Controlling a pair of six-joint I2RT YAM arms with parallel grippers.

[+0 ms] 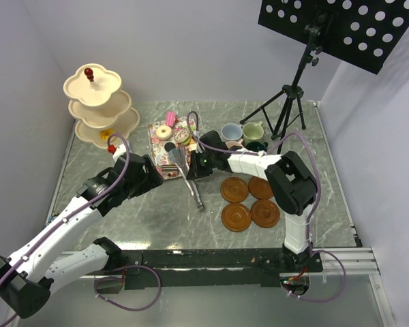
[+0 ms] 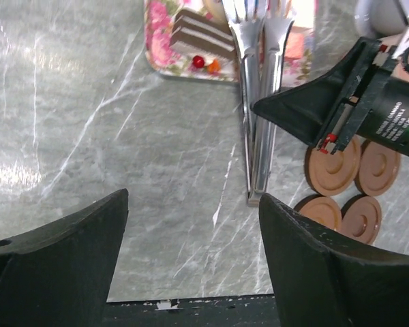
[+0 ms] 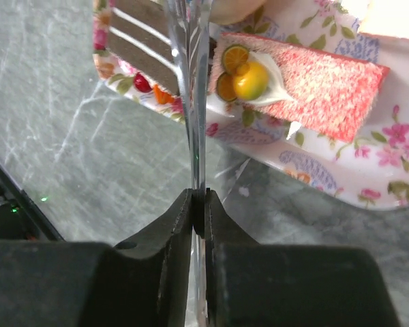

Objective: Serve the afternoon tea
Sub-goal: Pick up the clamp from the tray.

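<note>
The right fingers (image 3: 157, 245) were clamped on the metal tongs (image 3: 194, 102), whose long axis pointed ahead onto the floral tray (image 3: 368, 170) holding the toy cakes (image 3: 313, 88), while the left fingers (image 2: 61, 252) stood apart over the table (image 2: 88, 122).

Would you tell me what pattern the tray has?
Pink flowers on a white ground; the tray shows best in the right wrist view.

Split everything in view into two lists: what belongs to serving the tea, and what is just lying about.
For the tea: cakes, mugs, saucers, tiered stand.

Not the tea itself: tray, tongs (not loose: the right end effector is shut on them), music stand.
</note>
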